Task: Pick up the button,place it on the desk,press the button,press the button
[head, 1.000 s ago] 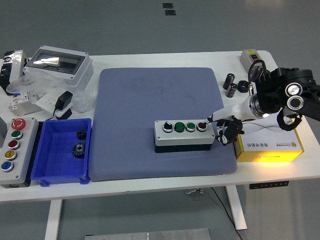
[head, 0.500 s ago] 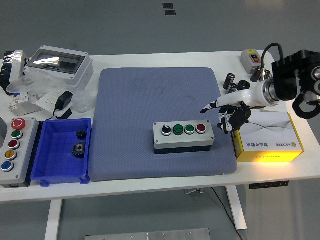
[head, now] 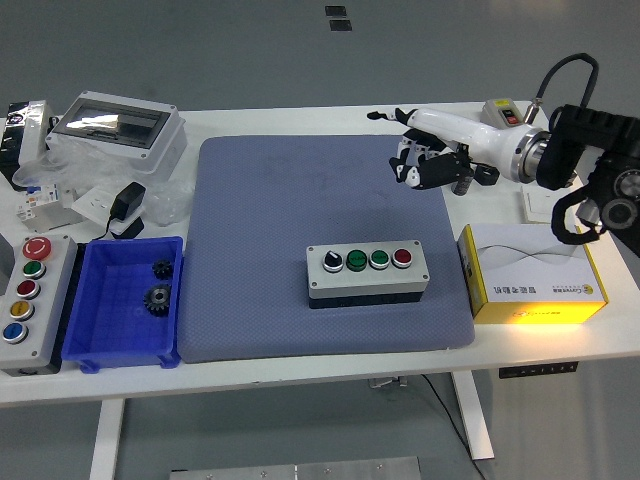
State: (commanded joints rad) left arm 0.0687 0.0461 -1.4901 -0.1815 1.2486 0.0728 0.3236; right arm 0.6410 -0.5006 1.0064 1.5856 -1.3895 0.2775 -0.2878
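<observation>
A grey button box (head: 367, 271) lies on the blue-grey mat (head: 270, 200), right of its middle. Its top carries a black selector knob, two green buttons and a red button (head: 402, 257) at the right end. My right hand (head: 418, 152) hovers over the mat's far right corner, well behind the box and apart from it. Its index finger (head: 385, 116) points left and the other fingers are curled. It holds nothing. The left arm is out of view.
A yellow and white carton (head: 535, 275) sits right of the mat. A blue bin (head: 100, 335) with two gears and a second button box (head: 25, 305) stand at the left. A clear-lidded enclosure (head: 115, 125) and a black adapter (head: 127, 200) lie at the back left.
My right hand lifted off the red button at the box's right end. It swung up and back to the mat's far right corner. The box stayed in place.
</observation>
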